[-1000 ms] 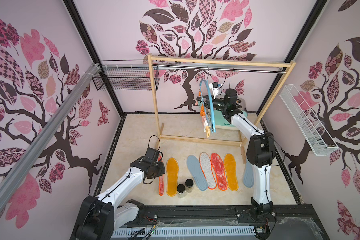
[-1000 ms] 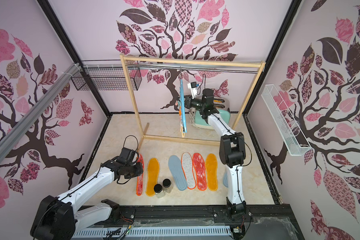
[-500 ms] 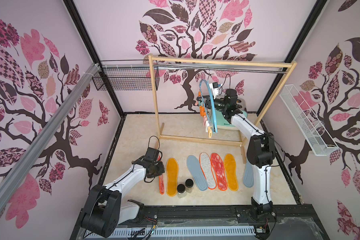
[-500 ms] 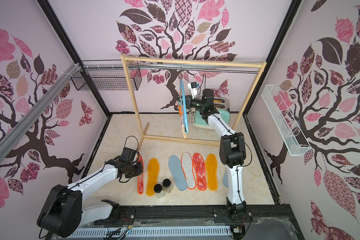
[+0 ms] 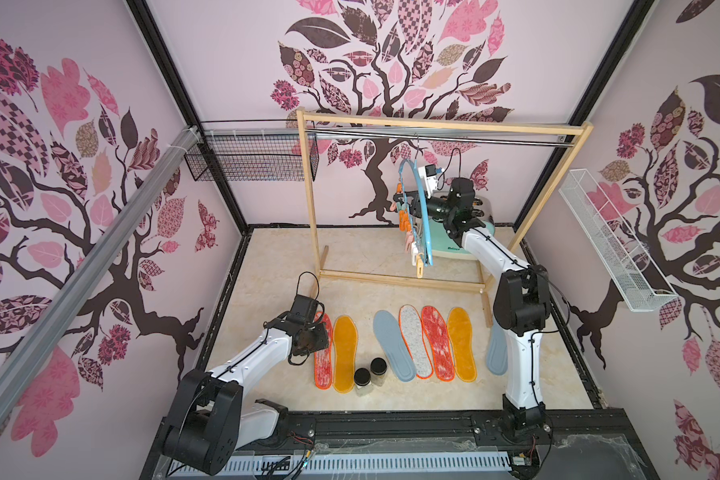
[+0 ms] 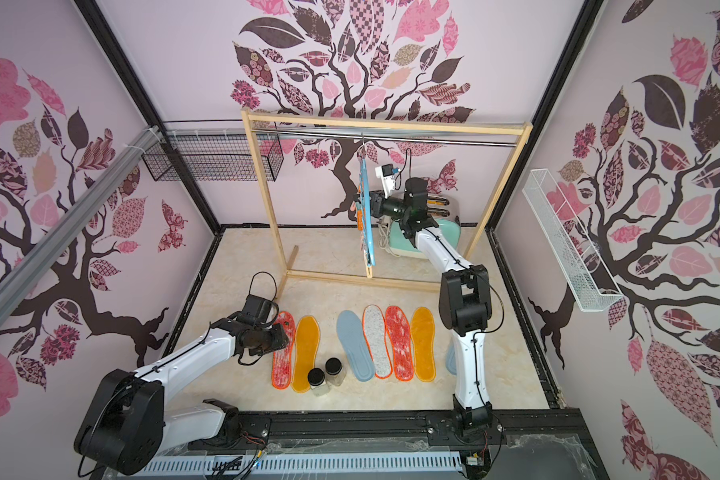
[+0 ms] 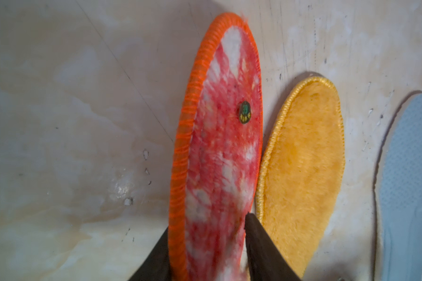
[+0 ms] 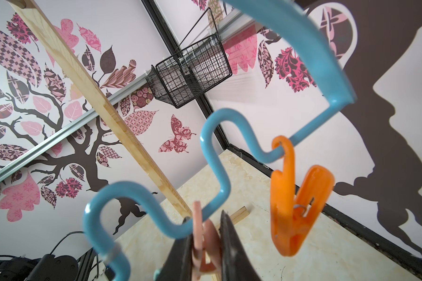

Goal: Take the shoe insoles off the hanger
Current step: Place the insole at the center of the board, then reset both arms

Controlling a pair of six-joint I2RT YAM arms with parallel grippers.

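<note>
Several shoe insoles lie in a row on the floor. At the row's left end is a red-white mottled insole (image 5: 323, 358) (image 7: 219, 150), right beside a mustard yellow one (image 5: 345, 357) (image 7: 302, 170). My left gripper (image 5: 320, 332) (image 7: 207, 221) is low over it and open, one finger on each side of the insole. The light blue hanger (image 5: 420, 208) (image 8: 215, 150) hangs from the metal rail with only clothespins showing on it. My right gripper (image 5: 404, 203) (image 8: 205, 216) is shut on a pink clothespin (image 8: 206, 243) on its wavy bar, beside an orange clothespin (image 8: 295, 206).
Two black-lidded jars (image 5: 368, 376) stand in front of the row's gap. The wooden frame (image 5: 312, 199) spans the back, a mint toaster (image 5: 462, 245) behind it. A black wire basket (image 5: 250, 160) hangs at the left end of the back wall, a white one (image 5: 612, 245) on the right wall.
My left gripper has opened. The red-white insole, held on edge before, now lies tilted next to the yellow one. The right arm and hanger have barely shifted.
</note>
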